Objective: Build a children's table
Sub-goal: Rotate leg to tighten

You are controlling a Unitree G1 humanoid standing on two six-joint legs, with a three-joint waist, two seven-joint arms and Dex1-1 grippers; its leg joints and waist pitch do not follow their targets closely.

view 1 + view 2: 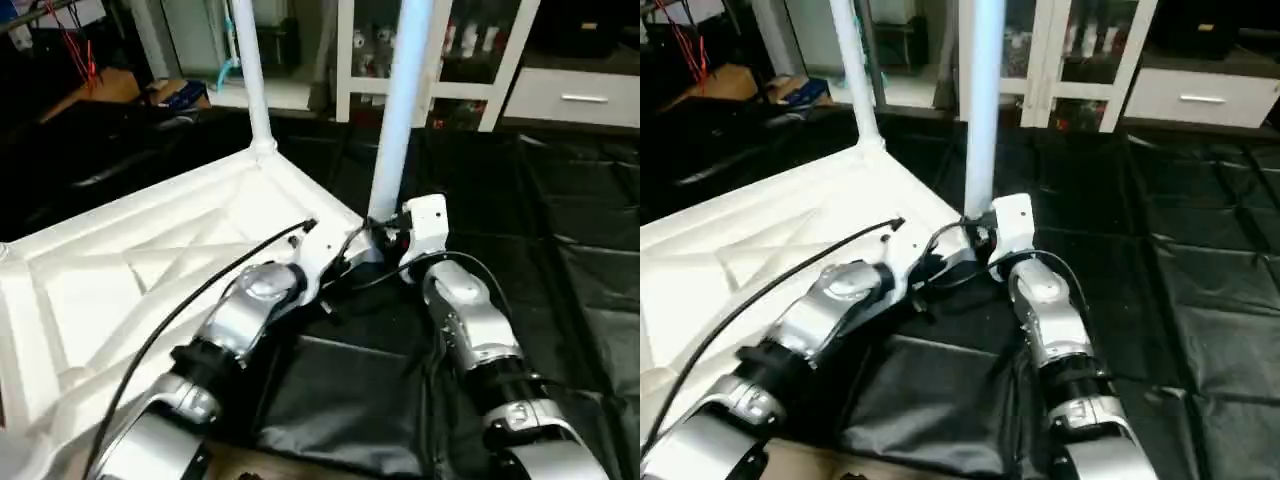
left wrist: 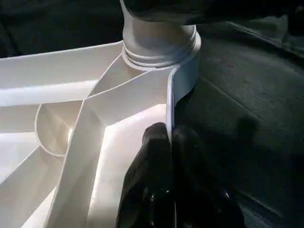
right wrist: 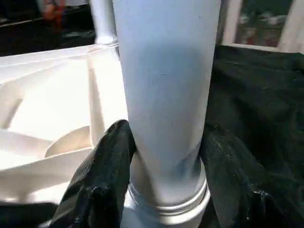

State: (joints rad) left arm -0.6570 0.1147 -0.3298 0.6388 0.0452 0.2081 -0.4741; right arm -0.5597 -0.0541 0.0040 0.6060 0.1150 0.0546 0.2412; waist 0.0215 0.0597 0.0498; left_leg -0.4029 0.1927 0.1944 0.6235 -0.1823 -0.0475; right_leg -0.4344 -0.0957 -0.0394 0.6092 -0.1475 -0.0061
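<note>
Table top (image 1: 130, 270) lay inverted on black sheet (image 1: 560, 200); two legs stood socketed, far leg (image 1: 250, 80) untouched; right gripper (image 3: 164, 156) clasped near leg (image 3: 164, 95); left gripper (image 2: 171, 156) pinched the rim; remaining legs presumably outstanding.

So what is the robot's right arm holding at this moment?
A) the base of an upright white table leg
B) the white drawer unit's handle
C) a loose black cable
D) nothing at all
A: in the right wrist view the right gripper has its black jaws on either side of the tall tapered white plastic leg, just above the threaded collar where it meets the upturned white square table top.
</note>
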